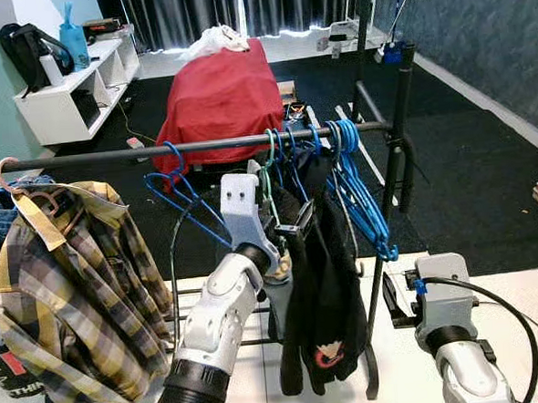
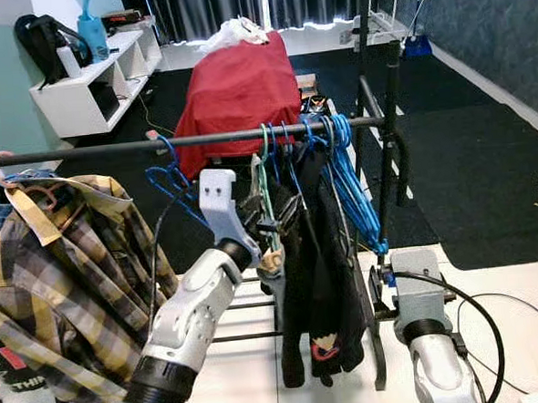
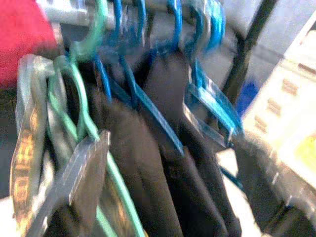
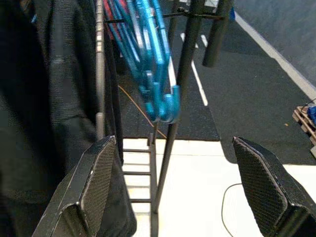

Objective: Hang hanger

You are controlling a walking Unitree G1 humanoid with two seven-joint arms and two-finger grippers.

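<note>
Left gripper point(image 1: 272, 221) up by the rail point(image 1: 111, 155), fingers clamped on the green hanger point(image 1: 269, 179) w/ dark garment point(image 1: 324, 280). Hook looks already over the rail, mid-span btwn the blue hangers point(image 1: 360, 191). Hang seems about done; release and pull-back left. Right gripper point(image 4: 185, 182) low, near the rail's right end post, fingers spread, holding nothing.

A black clothes rail point(image 1: 202, 147) runs across the scene. A plaid shirt point(image 1: 69, 296) hangs on a pink hanger point(image 1: 12, 176) at its left end. Blue hangers point(image 1: 355, 182) bunch toward the right end, beside a black garment point(image 1: 324, 280). The left hand point(image 1: 273, 230) reaches up to a green hanger point(image 1: 269, 179) hooked on the rail; its fingers are visible against the clothes. The right hand point(image 1: 398, 299) sits low by the rack's upright post point(image 1: 394, 130). Behind, a red cloth point(image 1: 217, 100) covers some furniture, and a white shelf point(image 1: 75, 85) stands at the left.
</note>
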